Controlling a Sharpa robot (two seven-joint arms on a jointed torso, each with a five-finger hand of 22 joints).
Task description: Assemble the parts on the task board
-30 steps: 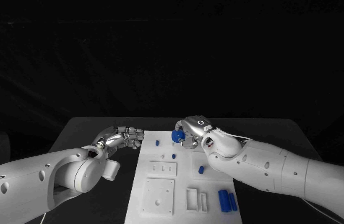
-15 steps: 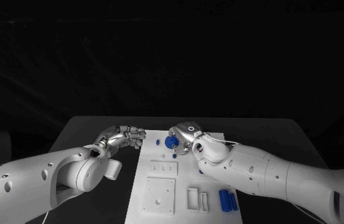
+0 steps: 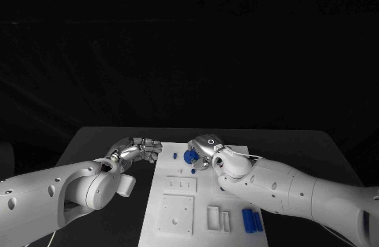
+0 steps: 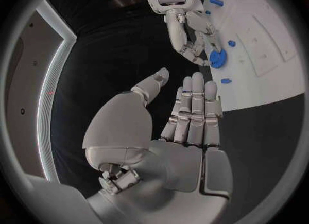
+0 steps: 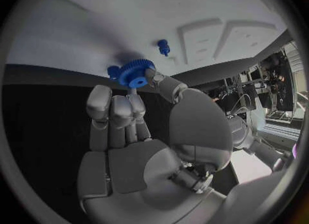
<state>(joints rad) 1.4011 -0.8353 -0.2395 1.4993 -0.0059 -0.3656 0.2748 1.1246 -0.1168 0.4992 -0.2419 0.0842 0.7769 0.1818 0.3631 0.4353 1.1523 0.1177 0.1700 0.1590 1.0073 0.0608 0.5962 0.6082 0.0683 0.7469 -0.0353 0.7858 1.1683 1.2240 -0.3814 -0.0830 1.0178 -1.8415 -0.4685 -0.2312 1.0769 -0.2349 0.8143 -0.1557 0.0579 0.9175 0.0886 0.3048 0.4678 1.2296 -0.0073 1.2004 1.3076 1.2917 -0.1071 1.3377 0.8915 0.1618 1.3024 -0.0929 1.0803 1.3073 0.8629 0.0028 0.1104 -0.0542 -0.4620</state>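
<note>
The white task board [image 3: 178,208] lies in the middle of the black table. My right hand [image 3: 205,147] pinches a blue gear [image 3: 189,156] over the board's far end; the right wrist view shows the gear [image 5: 134,73] between thumb and fingertips, close to the board [image 5: 90,23]. One small blue peg [image 5: 114,71] stands right beside the gear, and another peg [image 5: 164,46] stands a little further on. My left hand [image 3: 139,149] hovers off the board's left edge, and in its own wrist view the hand [image 4: 187,126] holds nothing, fingers straight, with the gear [image 4: 218,58] ahead.
Two blue pegs [image 3: 174,155] [image 3: 193,171] stand near the board's far end. Two long blue parts [image 3: 247,220] [image 3: 257,220] lie at its near right. White raised blocks [image 3: 180,185] [image 3: 174,214] and slotted pieces [image 3: 212,218] sit on the near half.
My right hand has carried the gear left and slightly down toward the board's far end, mostly in the first half second. The left hand has barely shifted.
</note>
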